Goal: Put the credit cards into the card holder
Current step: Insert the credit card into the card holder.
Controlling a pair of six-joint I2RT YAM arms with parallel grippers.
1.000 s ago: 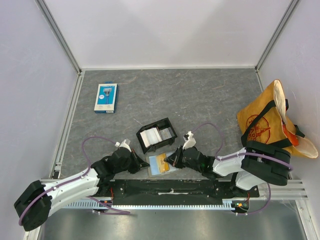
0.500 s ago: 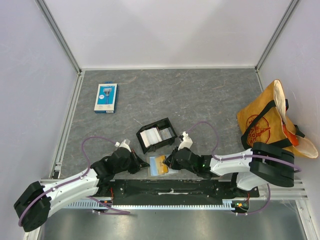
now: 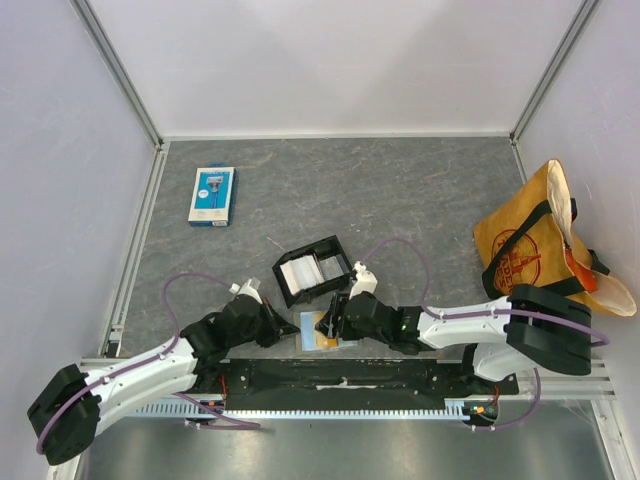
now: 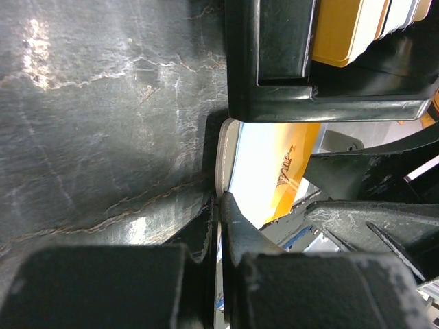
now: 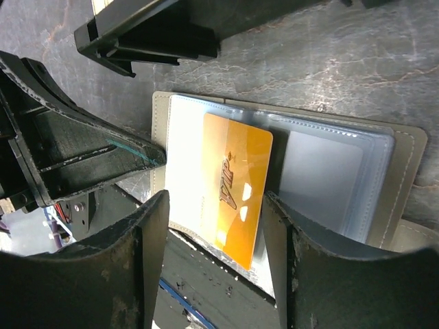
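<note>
The card holder [image 3: 314, 334] lies open on the grey surface [image 3: 400, 200], right by the near edge, between the two arms. In the right wrist view it [image 5: 410, 171] shows clear pockets on both halves. An orange card [image 5: 236, 192] with writing on it lies on one half, the half next to the left arm. I cannot tell if the card is tucked into a pocket or just on top.

The right end effector [image 5: 216, 199] is above the orange card. Its two fingers [image 5: 130, 274] are wide apart, one on each side of the card, and they do not touch it. It holds nothing.

The left end effector [image 4: 217, 205] is closed tight. It pinches the thin edge of the card holder [image 4: 225, 157] and keeps that side down on the surface. From above, it [image 3: 285, 328] sits just to the left of the holder.

A black tray [image 3: 304, 252] stands just behind the holder. It has white cards [image 3: 298, 272] in it. A blue and white pack [image 3: 212, 195] lies far off at the back left. A yellow bag [image 3: 530, 250] with dark straps sits at the right side.
</note>
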